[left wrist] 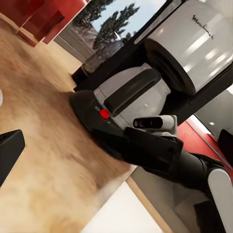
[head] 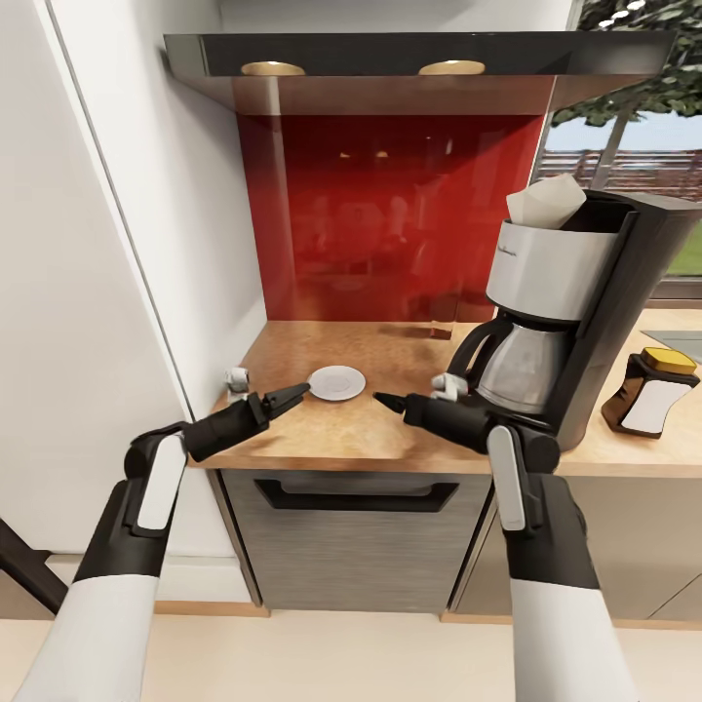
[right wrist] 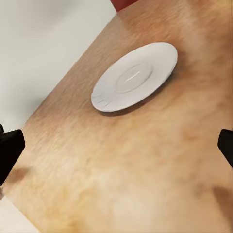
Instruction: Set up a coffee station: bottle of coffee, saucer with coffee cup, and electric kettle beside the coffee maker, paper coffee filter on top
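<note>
The saucer (head: pixel 337 382) lies flat and bare on the wooden bench (head: pixel 390 429), about midway between its front and back edges and towards the left end by the white wall (head: pixel 146 244). It is a small white plate with a shallow ring at its centre, and no cup sits on it. The coffee maker (head: pixel 575 292) stands further right on the same bench, black and silver with a glass jug, and a paper filter (head: pixel 546 203) already pokes out of its top. A brown bottle of coffee (head: pixel 648 392) with a yellow lid stands just to its right.

Both arms reach low over the front edge of the bench and point inward at the saucer from either side, probably because the saucer is well apart from the machine and needs shifting closer. The left gripper (head: pixel 290 396) hovers just beside the saucer's left rim, and its fingers are spread wide, holding nothing. The right gripper (head: pixel 388 401) hangs off the saucer's right side; in the right wrist view its dark fingers (right wrist: pixel 9 150) sit at opposite edges, spread wide and empty, with the saucer ahead between them.
</note>
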Available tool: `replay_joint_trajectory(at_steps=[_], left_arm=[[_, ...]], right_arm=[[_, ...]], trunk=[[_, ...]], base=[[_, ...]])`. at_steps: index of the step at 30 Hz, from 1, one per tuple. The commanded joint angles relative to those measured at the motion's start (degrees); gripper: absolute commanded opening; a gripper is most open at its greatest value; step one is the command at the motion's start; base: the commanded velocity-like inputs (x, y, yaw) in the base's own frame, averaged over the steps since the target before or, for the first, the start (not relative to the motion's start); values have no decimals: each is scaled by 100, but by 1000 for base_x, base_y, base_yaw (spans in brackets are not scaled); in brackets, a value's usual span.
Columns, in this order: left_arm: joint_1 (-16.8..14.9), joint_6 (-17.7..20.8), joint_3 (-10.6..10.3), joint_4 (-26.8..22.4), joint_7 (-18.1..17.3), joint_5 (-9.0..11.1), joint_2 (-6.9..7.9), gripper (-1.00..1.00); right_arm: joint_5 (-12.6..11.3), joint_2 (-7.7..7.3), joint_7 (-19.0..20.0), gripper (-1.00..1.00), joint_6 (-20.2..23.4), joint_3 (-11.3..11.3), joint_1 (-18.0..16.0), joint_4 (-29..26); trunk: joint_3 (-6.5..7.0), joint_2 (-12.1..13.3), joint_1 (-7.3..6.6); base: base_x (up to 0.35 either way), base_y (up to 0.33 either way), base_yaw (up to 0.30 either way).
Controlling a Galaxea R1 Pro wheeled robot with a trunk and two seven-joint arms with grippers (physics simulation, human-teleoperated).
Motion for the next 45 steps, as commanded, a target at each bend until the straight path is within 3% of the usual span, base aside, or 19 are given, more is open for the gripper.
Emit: replay_joint_trajectory(at_steps=[1,5,7,9,15,28,38,39,45], left_arm=[[-4,22,58,1,-25,-14,-6,100],[-4,19,135,0,-24,-14,-4,100],[-4,18,147,-3,-24,-14,-2,100],[-4,18,151,-4,-24,-14,-1,100],[-2,48,75,51,40,48,-179,100],[1,53,75,43,30,48,-173,100],[4,103,396,122,353,47,-496,100],[4,104,906,123,1567,47,-658,100],[0,105,974,98,1740,47,-673,100]], right_arm=[[-199,11,-207,100,31,56,-4,5],[-831,18,-946,100,15,430,-2,31],[-1096,19,-1089,100,12,495,-2,55],[-1208,19,-1169,100,11,523,-4,76],[-1407,27,-1146,100,-59,529,-163,234],[-1376,27,-1141,100,-53,525,-162,229],[-1693,27,-1464,100,-375,722,-227,526],[-3882,27,-3524,100,-809,978,-228,530],[-4040,27,-3738,100,-1123,1090,-230,547]], trunk=[[-5,-3,0],[-5,-3,0],[-5,-3,0],[-5,-3,0],[-5,-3,0],[-5,-3,0],[-5,-3,0],[-5,-3,0],[-5,-3,0]], base=[[0,0,0],[0,0,0],[0,0,0],[0,0,0],[0,0,0],[0,0,0],[0,0,0],[0,0,0],[0,0,0]])
